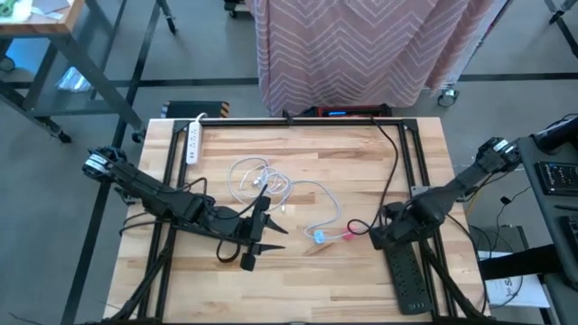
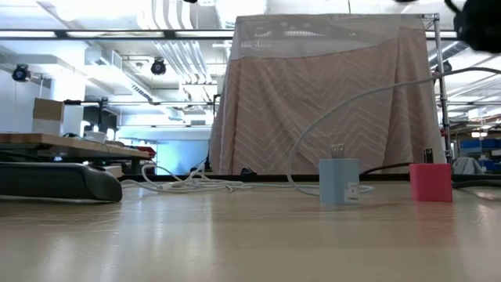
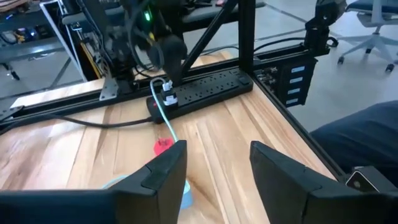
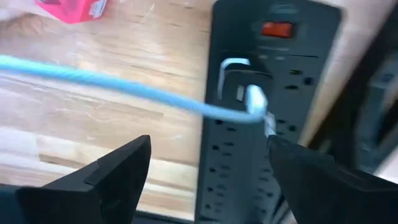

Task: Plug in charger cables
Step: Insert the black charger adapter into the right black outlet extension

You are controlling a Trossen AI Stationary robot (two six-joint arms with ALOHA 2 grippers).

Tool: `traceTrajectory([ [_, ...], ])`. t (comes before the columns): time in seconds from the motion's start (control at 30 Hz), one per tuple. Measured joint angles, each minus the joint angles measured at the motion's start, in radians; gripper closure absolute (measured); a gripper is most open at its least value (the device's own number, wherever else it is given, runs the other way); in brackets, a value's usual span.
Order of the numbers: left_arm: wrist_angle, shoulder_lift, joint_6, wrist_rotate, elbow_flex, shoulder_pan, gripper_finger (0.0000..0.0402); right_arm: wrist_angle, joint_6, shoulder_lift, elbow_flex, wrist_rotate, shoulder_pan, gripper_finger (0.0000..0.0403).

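A small black plug (image 4: pixel 238 86) sits in the black power strip (image 4: pixel 261 155), and a white charger cable (image 4: pixel 124 87) runs from it over the table. My right gripper (image 4: pixel 208 168) hovers open above the strip's far end (image 1: pixel 394 246), one finger on either side of the cable, touching nothing. A red-pink plug block (image 1: pixel 348 236) and a light blue one (image 1: pixel 319 236) stand on the table between the arms. My left gripper (image 3: pixel 214 171) is open and low, pointing toward the right edge, just left of the blocks (image 1: pixel 275 238). Loose white cables (image 1: pixel 260 179) lie tangled behind it.
A white power strip (image 1: pixel 191 143) lies at the far left corner. A thick black cord (image 1: pixel 390 158) runs from the far edge down to the black strip. Black frame rails (image 1: pixel 417 153) border the table. Bare wood lies along the near edge (image 1: pixel 307 293).
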Motion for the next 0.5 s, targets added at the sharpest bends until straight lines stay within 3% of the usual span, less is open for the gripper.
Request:
traceTrajectory([
  [0.13, -0.012, 0.000, -0.037, -0.015, 0.000, 0.000, 0.0221, -0.171, 0.044, -0.002, 0.110, 0.013, 0.000, 0.0095],
  [0.23, -0.058, -0.012, -0.092, -0.035, 0.000, 0.000, 0.0211, -0.243, 0.061, -0.002, 0.183, 0.105, 0.000, 0.0103],
  [0.37, -0.112, -0.028, -0.111, -0.037, 0.000, 0.000, 0.0201, -0.230, -0.016, 0.000, 0.257, 0.348, 0.000, 0.0115],
  [0.5, -0.102, -0.029, -0.103, -0.037, 0.000, 0.000, 0.0193, -0.094, -0.215, 0.007, 0.267, 0.587, -0.008, 0.0124],
])
